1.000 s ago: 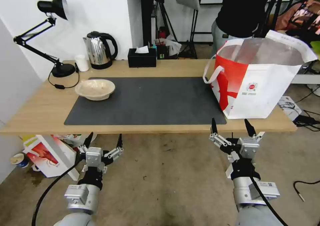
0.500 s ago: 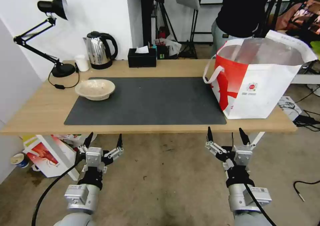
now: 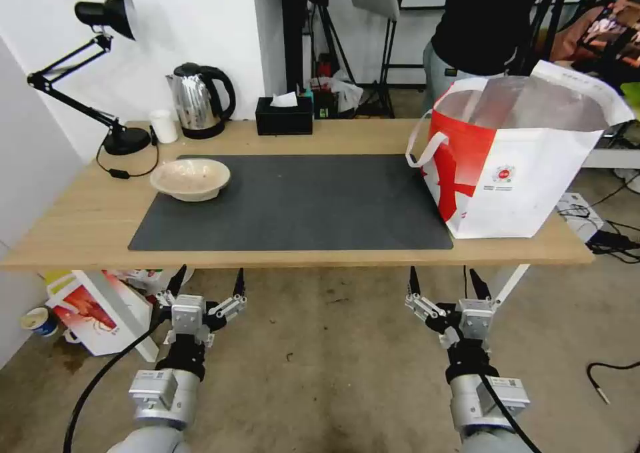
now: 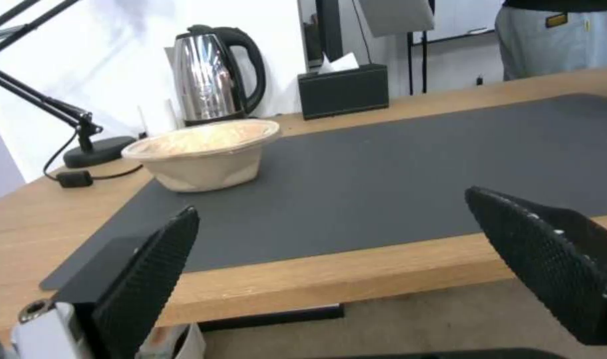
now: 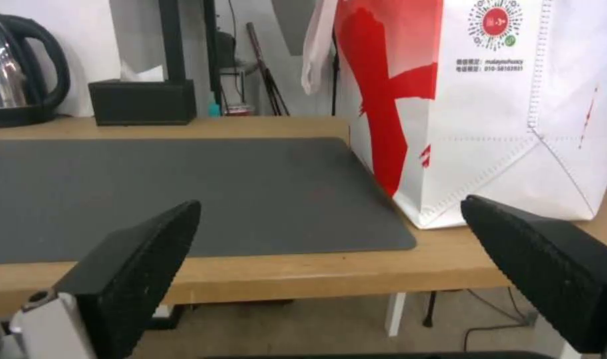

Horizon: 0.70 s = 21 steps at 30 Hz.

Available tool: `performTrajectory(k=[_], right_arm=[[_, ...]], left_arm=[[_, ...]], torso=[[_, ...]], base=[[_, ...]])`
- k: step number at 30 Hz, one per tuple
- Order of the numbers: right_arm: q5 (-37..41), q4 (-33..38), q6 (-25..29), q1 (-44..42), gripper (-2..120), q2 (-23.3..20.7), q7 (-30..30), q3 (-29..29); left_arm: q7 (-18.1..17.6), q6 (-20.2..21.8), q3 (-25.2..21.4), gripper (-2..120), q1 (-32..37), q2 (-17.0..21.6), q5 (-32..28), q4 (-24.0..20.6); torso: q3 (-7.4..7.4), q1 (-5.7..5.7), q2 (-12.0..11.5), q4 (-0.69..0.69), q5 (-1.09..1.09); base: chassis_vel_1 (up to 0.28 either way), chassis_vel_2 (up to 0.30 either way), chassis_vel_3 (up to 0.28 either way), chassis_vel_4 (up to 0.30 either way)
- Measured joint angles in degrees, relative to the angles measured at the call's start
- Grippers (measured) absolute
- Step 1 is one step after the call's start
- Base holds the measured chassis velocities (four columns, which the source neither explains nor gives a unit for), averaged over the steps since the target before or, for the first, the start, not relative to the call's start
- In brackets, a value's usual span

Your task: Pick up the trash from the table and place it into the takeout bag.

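Left claw [image 3: 207, 281] wide open, right claw [image 3: 445, 281] wide open, empty

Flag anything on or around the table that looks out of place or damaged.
On the table nothing is spilled or tipped; the beige bowl and bag stand upright. A crayfish box and a paper cup sit on the floor.

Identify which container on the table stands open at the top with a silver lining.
The takeout bag, white with red panels, at the table's right end. The beige bowl is shallow and unlined; the kettle is lidded.
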Motion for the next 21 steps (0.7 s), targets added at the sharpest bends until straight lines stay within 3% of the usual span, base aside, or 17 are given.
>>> performTrajectory(k=[21], right_arm=[[-0.02, -1.16, -0.05, -0.28, 100, 0.02, -0.44, -0.76]], left_arm=[[0.0, 0.0, 0.0, 100, 0.0, 0.0, 0.0, 0.0]], torso=[[0.0, 0.0, 0.0, 0.0, 0.01]], base=[[0.0, 0.0, 0.0, 0.0]])
